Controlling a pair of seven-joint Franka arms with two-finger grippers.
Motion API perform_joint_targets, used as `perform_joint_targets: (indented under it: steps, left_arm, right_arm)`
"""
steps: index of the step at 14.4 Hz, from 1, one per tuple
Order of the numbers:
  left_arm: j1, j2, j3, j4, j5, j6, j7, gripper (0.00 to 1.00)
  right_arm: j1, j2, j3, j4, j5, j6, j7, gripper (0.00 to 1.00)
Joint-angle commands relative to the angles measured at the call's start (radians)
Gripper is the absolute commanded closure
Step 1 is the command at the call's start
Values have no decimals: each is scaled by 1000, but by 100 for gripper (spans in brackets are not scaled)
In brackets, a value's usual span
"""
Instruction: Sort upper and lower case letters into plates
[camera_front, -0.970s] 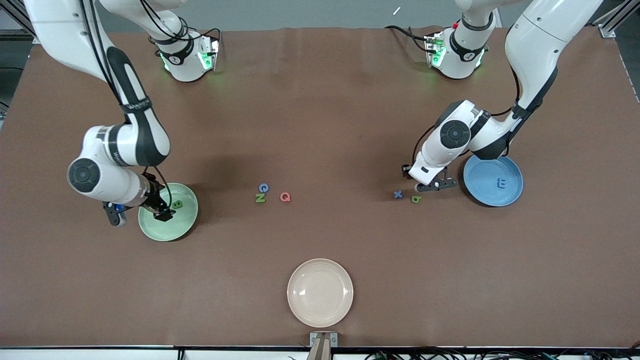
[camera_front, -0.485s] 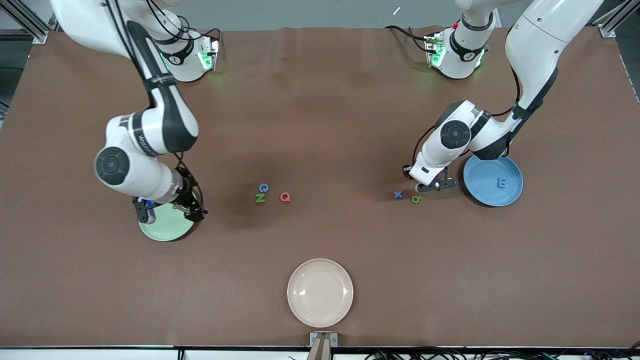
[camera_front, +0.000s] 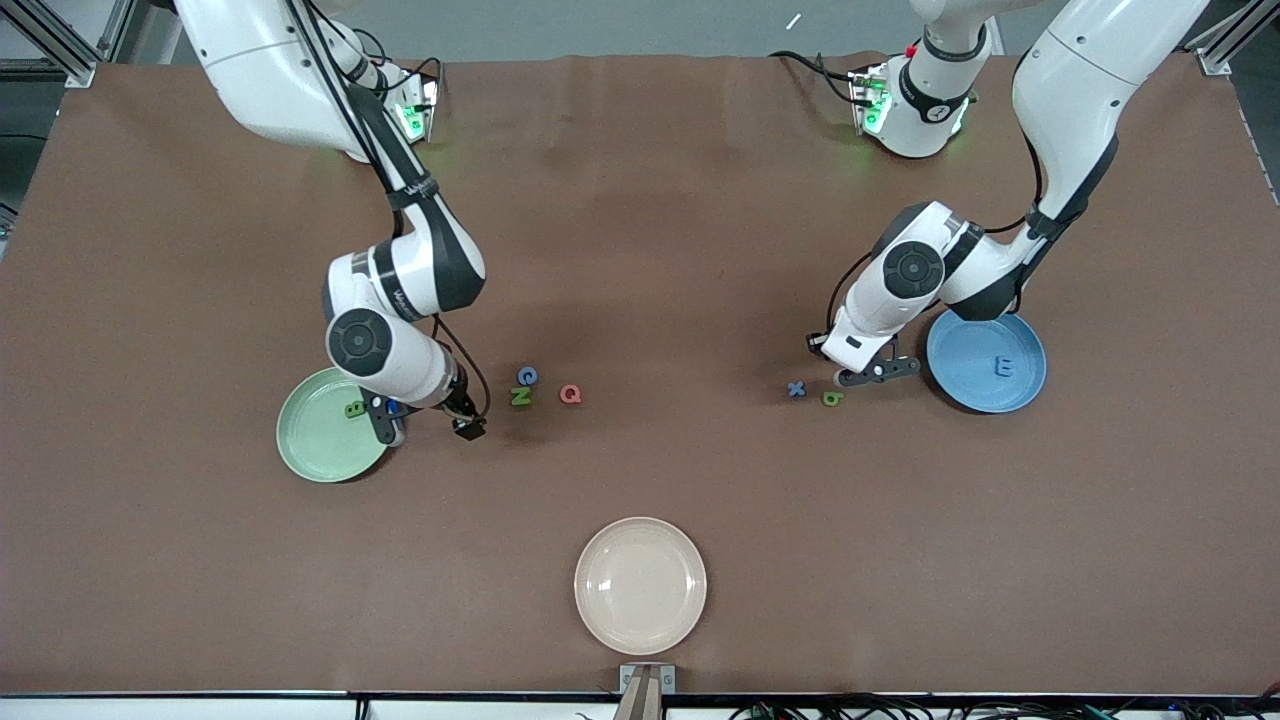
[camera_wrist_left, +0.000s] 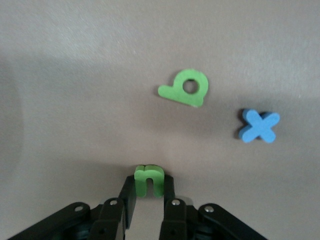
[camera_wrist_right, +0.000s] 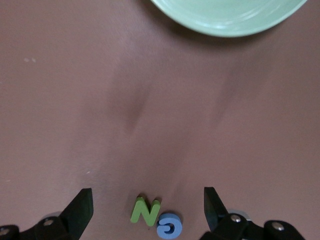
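My left gripper is shut on a small green letter n, low at the table beside the sky blue plate. That plate holds a blue E. A green b and a blue x lie close by on the table. My right gripper is open and empty, between the mint green plate and the middle letters. A green B lies in the mint plate. The green N and a blue G-like letter show between the right fingers.
A red Q lies beside the green N. A cream-white plate sits near the table's front edge, nearer to the front camera than all the letters. Both arm bases stand along the table's back edge.
My right arm has swung from over the mint plate toward the middle letters, leaving the green B in the plate. My left gripper has closed on the green n.
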Motion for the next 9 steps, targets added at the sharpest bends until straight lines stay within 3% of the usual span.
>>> perform_joint_targets:
  steps: [1,6,9]
  left_arm:
    - [20,-78,-6,-3,20,-32,-22,92]
    - [88,-161,-31,1,6,-135,71,92]
    - [196,-184,-54,-52,6,-140,227,92]
  right_arm:
    - [37,15,-7,-1,13,26,44,15]
    - [73,79,-7,2,10,115,109,17]
    - [73,92,-8,2,2,131,121,17]
